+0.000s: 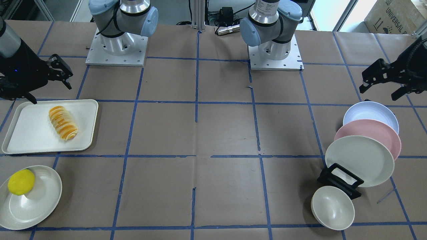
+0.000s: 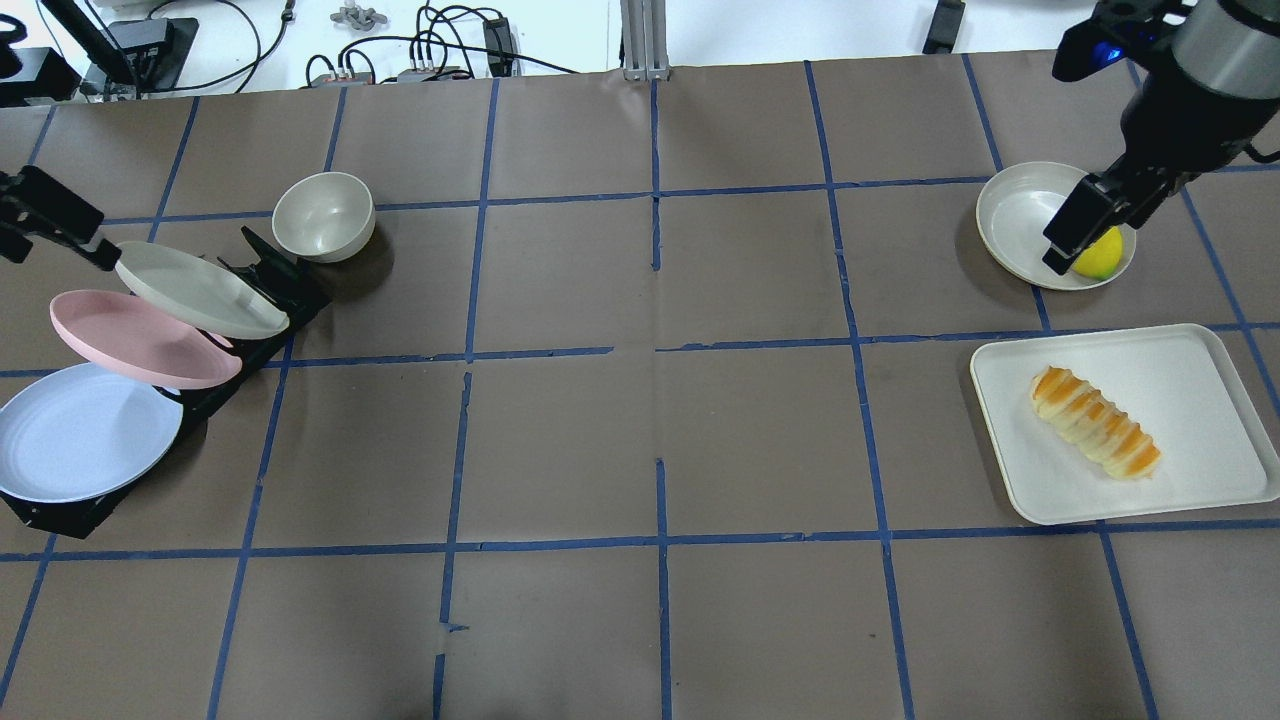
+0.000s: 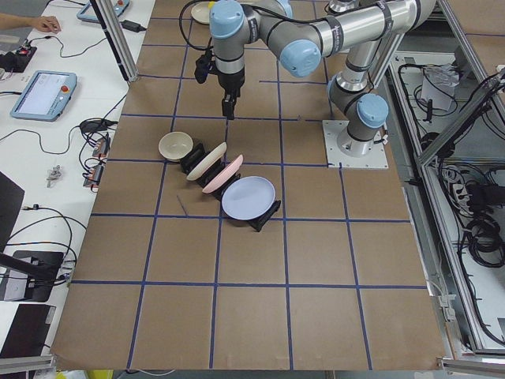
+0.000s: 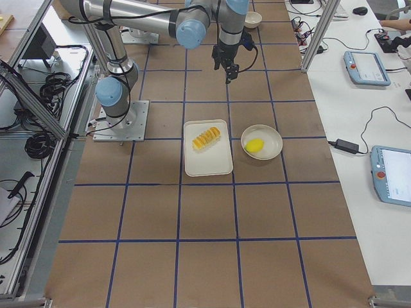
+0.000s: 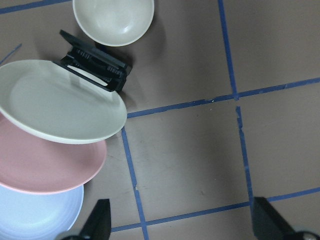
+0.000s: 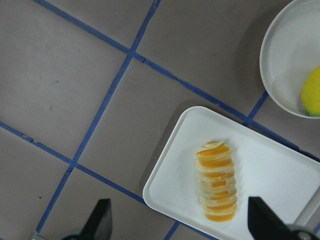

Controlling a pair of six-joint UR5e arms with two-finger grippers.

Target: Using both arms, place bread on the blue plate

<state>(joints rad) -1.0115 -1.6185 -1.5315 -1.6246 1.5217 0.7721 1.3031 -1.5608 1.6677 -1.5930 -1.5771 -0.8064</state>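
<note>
The bread point(image 1: 63, 122), a twisted orange and cream roll, lies on a white tray point(image 1: 23, 133); it also shows in the overhead view point(image 2: 1096, 436) and the right wrist view point(image 6: 216, 181). The pale blue plate point(image 1: 370, 111) leans in a black rack, nearest the robot; it also shows in the overhead view point(image 2: 80, 430) and the left wrist view point(image 5: 35, 220). My right gripper point(image 1: 50, 93) is open and empty, high above the table near the tray's robot-side edge. My left gripper point(image 1: 378, 92) is open and empty, raised beside the rack of plates.
A pink plate point(image 1: 370, 136) and a cream plate point(image 1: 358, 160) lean in the same rack point(image 1: 340, 181). A cream bowl point(image 1: 332, 207) stands beside the rack. A yellow ball point(image 1: 21, 181) sits on a cream plate point(image 1: 36, 200) next to the tray.
</note>
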